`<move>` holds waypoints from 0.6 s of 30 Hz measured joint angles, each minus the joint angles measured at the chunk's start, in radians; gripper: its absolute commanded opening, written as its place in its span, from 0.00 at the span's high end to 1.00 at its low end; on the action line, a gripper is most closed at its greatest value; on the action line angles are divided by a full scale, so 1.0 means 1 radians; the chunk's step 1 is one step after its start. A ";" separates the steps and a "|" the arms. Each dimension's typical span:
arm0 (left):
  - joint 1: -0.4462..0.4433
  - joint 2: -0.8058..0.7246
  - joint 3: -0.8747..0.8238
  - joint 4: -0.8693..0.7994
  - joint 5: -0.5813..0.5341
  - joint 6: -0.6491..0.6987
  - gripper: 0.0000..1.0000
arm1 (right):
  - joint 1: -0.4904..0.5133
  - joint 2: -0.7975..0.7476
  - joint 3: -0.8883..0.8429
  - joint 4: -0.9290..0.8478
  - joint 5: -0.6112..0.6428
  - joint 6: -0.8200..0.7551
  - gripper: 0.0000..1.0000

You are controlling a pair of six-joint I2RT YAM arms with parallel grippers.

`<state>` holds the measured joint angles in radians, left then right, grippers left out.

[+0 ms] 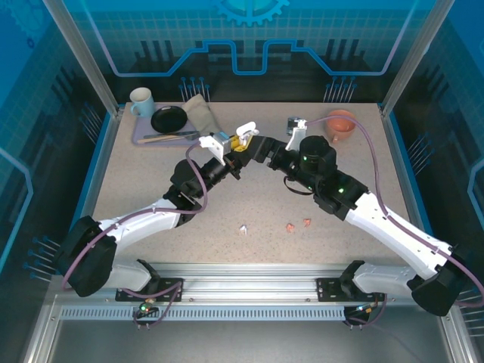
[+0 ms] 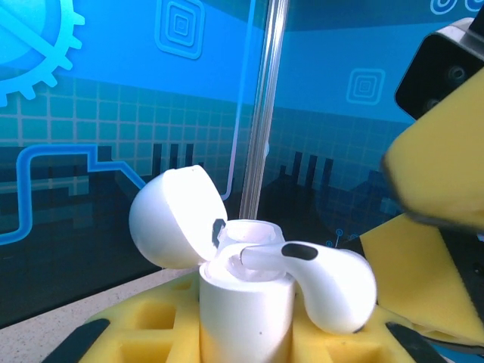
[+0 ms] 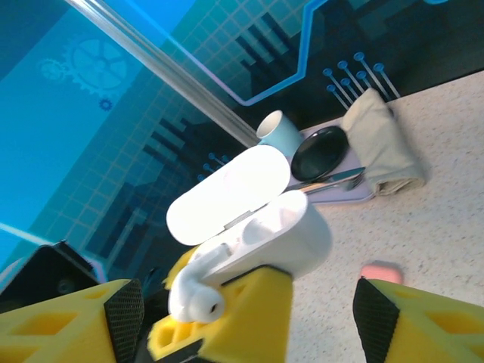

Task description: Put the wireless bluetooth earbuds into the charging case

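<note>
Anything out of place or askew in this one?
Yes. The white earbud lies crooked across the mouth of the open case, with its head hanging over the side instead of sitting in a slot. Nothing looks damaged.

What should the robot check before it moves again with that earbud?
1. Case held by left gripper: ok.
2. Lid open: ok.
3. Earbud all the way in: not ok, it leans out over the rim.
4. Right gripper open, off the earbud: ok.
5. Second slot empty: cannot tell.
</note>
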<state>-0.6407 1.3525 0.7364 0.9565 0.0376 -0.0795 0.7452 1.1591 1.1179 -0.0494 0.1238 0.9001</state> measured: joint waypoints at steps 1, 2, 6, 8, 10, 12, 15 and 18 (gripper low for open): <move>0.000 0.000 0.000 0.000 0.000 0.000 1.00 | 0.000 0.000 0.007 -0.005 -0.016 0.014 0.23; 0.000 0.000 -0.001 0.000 0.000 0.002 1.00 | 0.000 0.000 0.012 -0.010 -0.029 0.023 0.22; 0.000 0.000 -0.006 0.000 0.000 0.006 1.00 | 0.002 0.000 0.050 -0.042 -0.065 0.056 0.22; 0.000 0.000 -0.014 -0.001 0.000 0.007 1.00 | 0.005 0.000 0.072 -0.061 -0.073 0.067 0.23; 0.000 0.000 -0.021 -0.002 0.000 0.007 1.00 | 0.014 0.000 0.091 -0.078 -0.077 0.074 0.22; 0.000 0.000 -0.021 -0.001 0.000 0.007 1.00 | 0.024 -0.001 0.101 -0.090 -0.081 0.084 0.23; 0.000 0.000 -0.021 -0.001 0.000 0.007 1.00 | 0.039 -0.001 0.106 -0.107 -0.083 0.096 0.23; 0.000 0.000 -0.021 0.000 0.000 0.007 1.00 | 0.048 0.006 0.111 -0.117 -0.087 0.106 0.23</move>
<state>-0.6407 1.3529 0.7155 0.9562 0.0380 -0.0723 0.7937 1.1652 1.2293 -0.1661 0.0364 1.0061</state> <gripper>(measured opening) 0.228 0.772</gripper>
